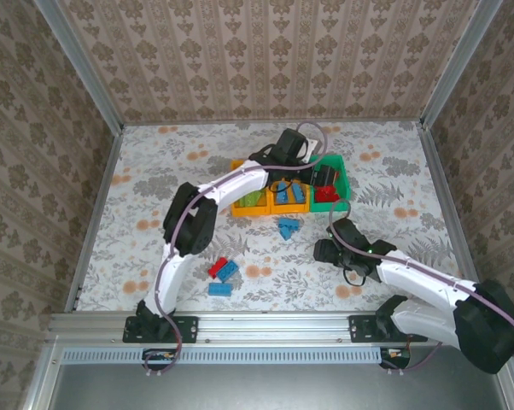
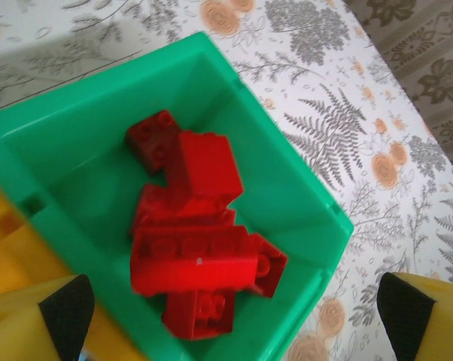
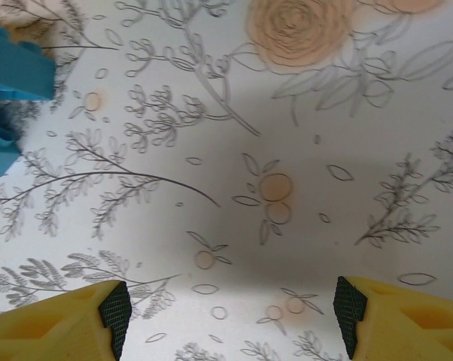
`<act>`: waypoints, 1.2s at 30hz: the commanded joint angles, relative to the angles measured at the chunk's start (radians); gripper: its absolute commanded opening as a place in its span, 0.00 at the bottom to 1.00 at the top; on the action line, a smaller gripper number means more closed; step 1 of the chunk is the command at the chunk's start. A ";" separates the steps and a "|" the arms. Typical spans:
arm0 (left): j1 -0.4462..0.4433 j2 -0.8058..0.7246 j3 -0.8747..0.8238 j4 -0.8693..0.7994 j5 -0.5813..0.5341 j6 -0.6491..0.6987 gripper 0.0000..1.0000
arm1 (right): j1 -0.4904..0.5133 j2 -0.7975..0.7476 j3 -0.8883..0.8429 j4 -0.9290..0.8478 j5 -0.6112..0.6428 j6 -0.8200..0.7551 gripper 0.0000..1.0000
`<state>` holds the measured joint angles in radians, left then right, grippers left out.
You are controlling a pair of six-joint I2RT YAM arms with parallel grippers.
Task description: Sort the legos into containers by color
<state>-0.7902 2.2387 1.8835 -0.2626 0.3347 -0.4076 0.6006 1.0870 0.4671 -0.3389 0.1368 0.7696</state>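
The green container [image 1: 347, 177] stands at the right end of the row and holds several red legos [image 1: 327, 194]. My left gripper [image 1: 323, 174] hovers over it, open, with nothing between its fingers. In the left wrist view the gripper [image 2: 234, 320] sits straight above the red pile [image 2: 200, 218] inside the green container [image 2: 83, 143]; the nearest red brick looks blurred. The middle orange container [image 1: 284, 207] holds blue legos, and the left orange one [image 1: 241, 207] holds a light green lego. My right gripper [image 1: 321, 250] is open and low over the cloth, with blue legos [image 3: 12, 71] off to its upper left.
Loose legos lie on the flowered cloth: a blue pair [image 1: 289, 226] just in front of the containers, then a red one [image 1: 217, 267] and two blue ones [image 1: 225, 280] nearer the left arm's base. Metal rails and papered walls border the table.
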 commanded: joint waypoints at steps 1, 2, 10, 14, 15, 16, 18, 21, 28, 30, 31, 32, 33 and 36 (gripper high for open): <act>0.009 -0.145 -0.090 0.062 -0.060 -0.006 1.00 | 0.030 0.036 0.050 0.024 0.042 -0.009 0.75; 0.012 -0.167 -0.117 0.070 -0.064 -0.007 1.00 | 0.037 0.044 0.055 0.029 0.042 -0.012 0.75; 0.100 -0.343 -0.415 0.159 -0.040 -0.129 1.00 | 0.108 0.158 0.139 0.110 0.052 -0.099 0.75; 0.146 -0.435 -0.565 0.226 -0.021 -0.173 1.00 | 0.138 0.270 0.214 0.120 0.044 -0.152 0.75; 0.155 -0.459 -0.598 0.235 -0.023 -0.178 1.00 | 0.149 0.296 0.238 0.121 0.041 -0.166 0.75; 0.163 -0.480 -0.627 0.243 -0.023 -0.181 1.00 | 0.160 0.348 0.262 0.123 0.043 -0.176 0.75; 0.173 -0.513 -0.671 0.248 -0.026 -0.179 1.00 | 0.175 0.411 0.305 0.125 0.046 -0.192 0.74; 0.185 -0.552 -0.717 0.239 -0.032 -0.173 1.00 | 0.185 0.489 0.356 0.127 0.048 -0.204 0.73; 0.212 -0.625 -0.799 0.205 -0.050 -0.141 1.00 | 0.186 0.602 0.432 0.122 0.057 -0.231 0.73; 0.221 -0.640 -0.818 0.197 -0.057 -0.134 1.00 | 0.187 0.621 0.446 0.127 0.054 -0.237 0.73; 0.228 -0.646 -0.828 0.193 -0.058 -0.132 1.00 | 0.186 0.631 0.454 0.128 0.055 -0.237 0.72; 0.232 -0.651 -0.835 0.190 -0.059 -0.131 1.00 | 0.186 0.640 0.459 0.129 0.058 -0.239 0.72; 0.238 -0.657 -0.844 0.190 -0.058 -0.131 1.00 | 0.187 0.649 0.465 0.127 0.061 -0.241 0.71; 0.250 -0.672 -0.870 0.184 -0.054 -0.128 1.00 | 0.189 0.670 0.476 0.130 0.074 -0.244 0.69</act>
<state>-0.5533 1.6028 1.0393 -0.0616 0.2867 -0.5598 0.7837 1.7252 0.9169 -0.2119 0.1814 0.5449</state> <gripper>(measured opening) 0.993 0.696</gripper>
